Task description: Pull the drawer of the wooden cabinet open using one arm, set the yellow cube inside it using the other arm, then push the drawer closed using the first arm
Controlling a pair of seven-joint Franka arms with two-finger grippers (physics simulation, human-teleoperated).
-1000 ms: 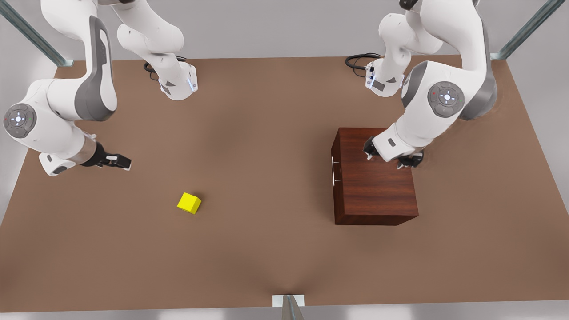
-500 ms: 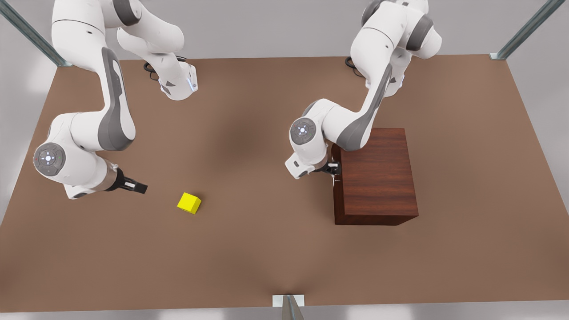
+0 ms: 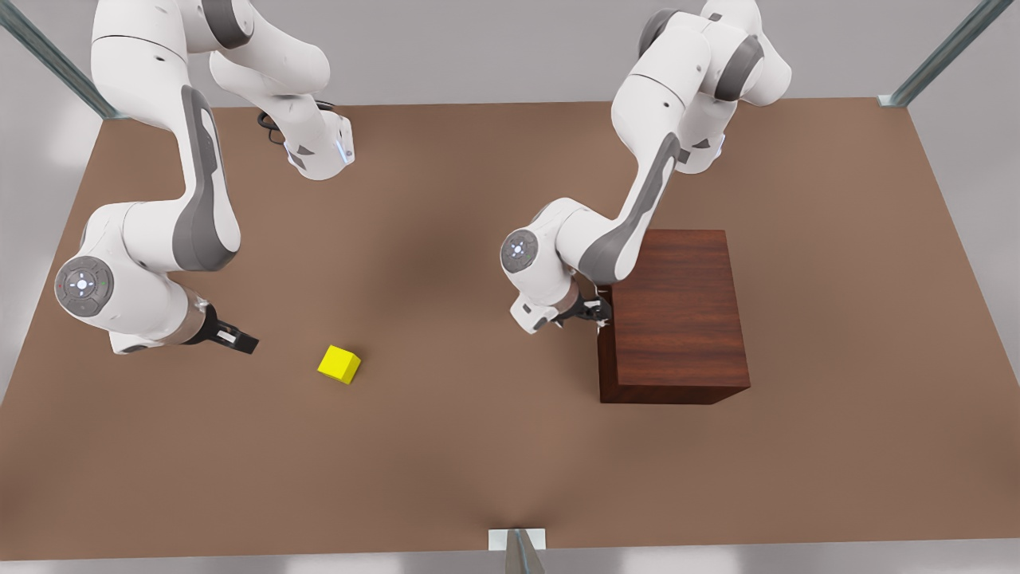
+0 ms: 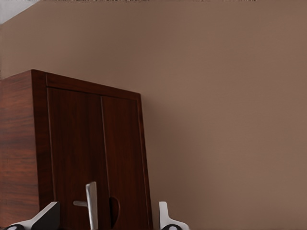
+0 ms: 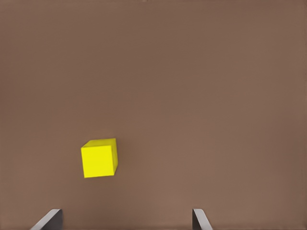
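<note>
The wooden cabinet (image 3: 673, 317) stands on the brown table (image 3: 446, 446), toward the edge on the front view's right, about midway between the far and near edges. Its drawer (image 4: 79, 158) is seen closed, flush with the cabinet front, so nothing can be seen of its inside. The thin silver handle (image 4: 90, 203) is mounted on that front panel.

The left gripper (image 3: 598, 311) is held right at the cabinet's front face, at the level of the handle. In the left wrist view, its fingertips (image 4: 45, 216) are seen spread apart with the handle bar standing between them, and nothing is clamped; whether a pad touches the bar cannot be told.

The yellow cube (image 3: 339, 364) is found resting on the bare table, well apart from the cabinet, toward the edge on the front view's left and somewhat nearer the near edge. It lies outside any container.

The right gripper (image 3: 237, 339) is held low over the table, near the cube but not touching it, on the side toward the front view's left. In the right wrist view, its fingers (image 5: 48, 219) are seen wide apart and empty, with the cube (image 5: 99, 157) lying ahead of them.
</note>
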